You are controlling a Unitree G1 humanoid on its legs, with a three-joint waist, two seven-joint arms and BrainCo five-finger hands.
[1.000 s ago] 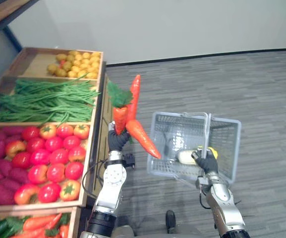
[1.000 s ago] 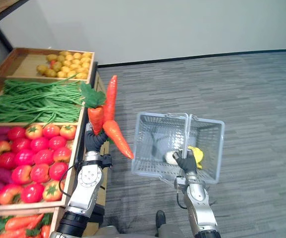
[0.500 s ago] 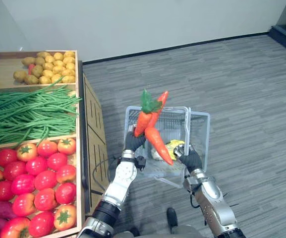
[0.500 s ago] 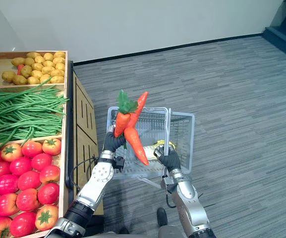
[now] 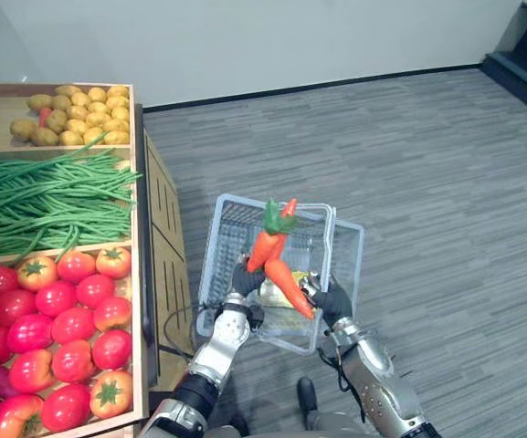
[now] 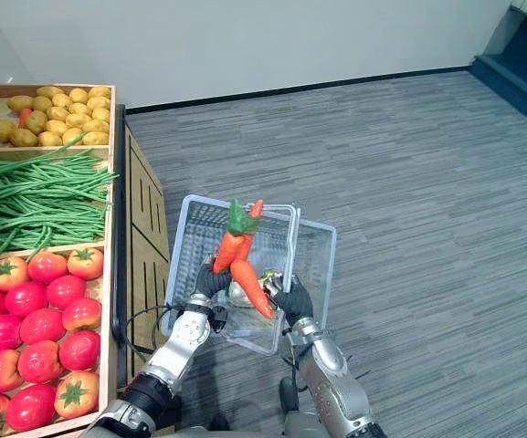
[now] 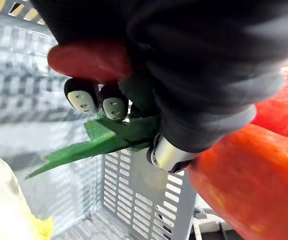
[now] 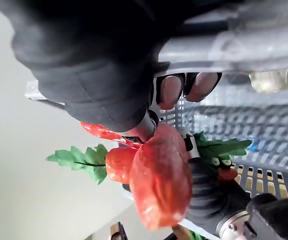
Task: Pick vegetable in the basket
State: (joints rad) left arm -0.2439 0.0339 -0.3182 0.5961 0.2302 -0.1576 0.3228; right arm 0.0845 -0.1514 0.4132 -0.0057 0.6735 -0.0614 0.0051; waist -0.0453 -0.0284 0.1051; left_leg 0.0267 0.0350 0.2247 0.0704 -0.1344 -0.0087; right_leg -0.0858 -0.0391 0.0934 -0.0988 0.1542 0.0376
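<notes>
Carrots [image 5: 278, 262], three in one leafy bunch, hang over the one basket [image 5: 231, 230], with the left hand [image 5: 245, 279] curled round them. The right hand [image 5: 331, 300] clasps the basket's handle [image 5: 329, 245].

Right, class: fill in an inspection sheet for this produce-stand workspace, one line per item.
Surface: grey carpet floor.
Job's things: carrot bunch held over the grey basket; pale item inside.
Clutter: nothing seen.
Robot hands: left robot hand shut on the carrot bunch; right robot hand shut on the basket handle.
Cables: black cables looping from the robot's arms.
Surroundings: wooden stand with potatoes, green beans, tomatoes; white wall.
</notes>
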